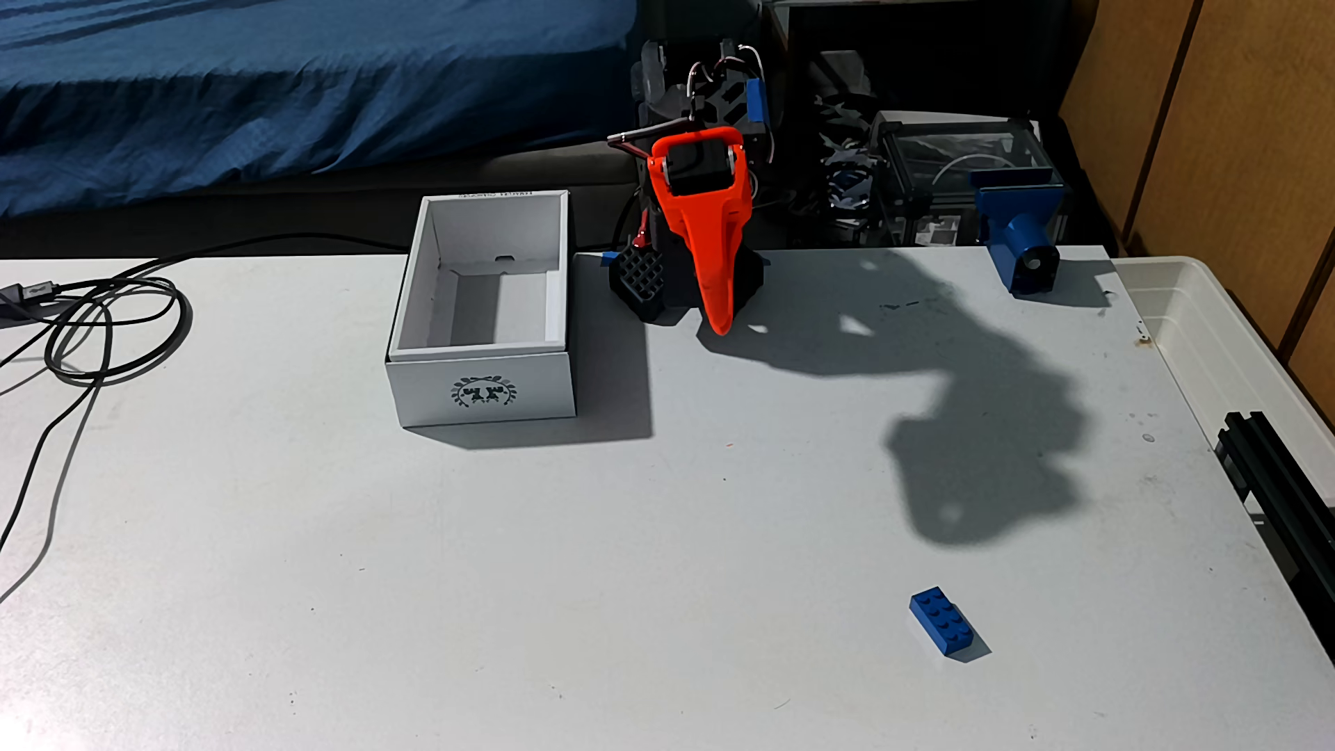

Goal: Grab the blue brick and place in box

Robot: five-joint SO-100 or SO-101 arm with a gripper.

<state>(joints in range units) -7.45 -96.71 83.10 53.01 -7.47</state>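
The blue brick [941,621] lies flat on the white table at the front right, studs up, set at a slant. The box [482,318] stands open-topped at the back left of the middle, wreath emblem on its near short wall, and its inside looks bare. My gripper [719,323] hangs folded down at the arm's base, just right of the box and far behind the brick. Its orange finger [704,238] points at the table and covers the other finger; no gap shows and nothing is held.
A coil of black cable [108,325] lies at the table's left edge. A blue printed mount [1018,231] stands at the back right, next to a translucent tub [1228,339]. A black rail [1286,476] crosses the right edge. The arm's shadow falls across the right middle.
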